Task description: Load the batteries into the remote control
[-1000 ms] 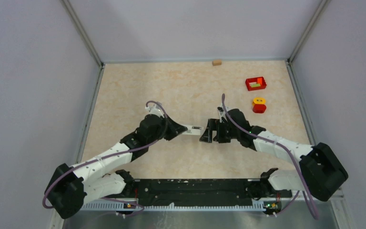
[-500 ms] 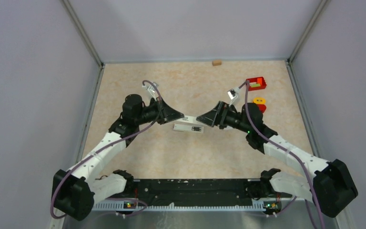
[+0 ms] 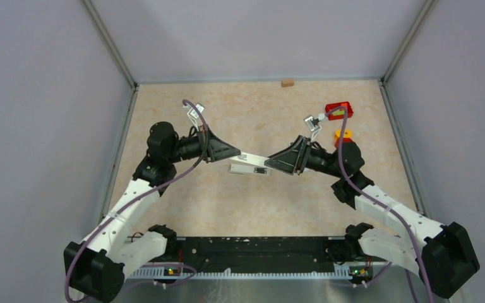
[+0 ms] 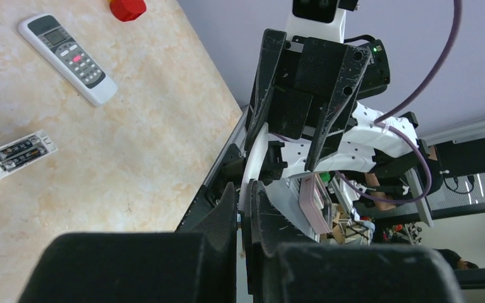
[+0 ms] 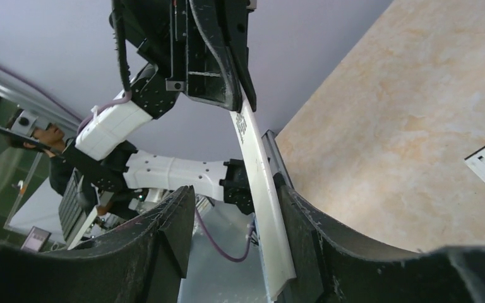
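Slim white grey-buttoned remote control point(image 4: 68, 58)

The tabletop point(image 3: 227, 202) is beige with pale marbling. The remote point(image 4: 69, 58) is white with grey buttons; a red box point(image 3: 339, 110) sits at two o'clock.

Robotics lab, marble-look table point(image 3: 227, 202), grey enclosure walls point(image 3: 38, 126)

Extends left arm point(image 3: 132, 196) and right arm point(image 3: 385, 205) inward to meet at frame centre. Pinches white strip point(image 5: 260, 167) in left hand point(image 3: 237, 155); holds right hand point(image 3: 269, 161) spread around it.
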Motion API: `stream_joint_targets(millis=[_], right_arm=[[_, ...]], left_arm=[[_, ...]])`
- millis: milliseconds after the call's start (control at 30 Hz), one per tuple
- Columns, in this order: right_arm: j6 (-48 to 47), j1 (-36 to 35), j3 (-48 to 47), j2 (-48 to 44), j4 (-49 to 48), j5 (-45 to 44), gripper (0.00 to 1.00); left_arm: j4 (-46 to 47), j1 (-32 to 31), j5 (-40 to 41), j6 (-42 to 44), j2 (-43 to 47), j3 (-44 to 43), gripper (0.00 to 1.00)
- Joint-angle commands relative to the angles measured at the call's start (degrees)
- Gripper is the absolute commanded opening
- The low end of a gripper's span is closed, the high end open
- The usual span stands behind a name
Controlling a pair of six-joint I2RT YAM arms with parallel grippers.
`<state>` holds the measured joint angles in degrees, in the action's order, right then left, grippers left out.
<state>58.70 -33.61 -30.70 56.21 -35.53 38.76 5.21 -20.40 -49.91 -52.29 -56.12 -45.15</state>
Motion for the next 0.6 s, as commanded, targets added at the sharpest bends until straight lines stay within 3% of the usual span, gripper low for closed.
stream_joint_targets(millis=[0,567], right_arm=[[0.3,-0.5,-0.8,-1.9,-6.5,4.4,0.52],[2.8,-0.5,1.4,-0.4,-5.7,-0.8,0.53]], left_arm=[[3.8,0.6,-2.7,-1.0,0.9,-1.9,0.0],[7.4,1.2,-3.9,-3.7,3.8,-3.0,0.0]])
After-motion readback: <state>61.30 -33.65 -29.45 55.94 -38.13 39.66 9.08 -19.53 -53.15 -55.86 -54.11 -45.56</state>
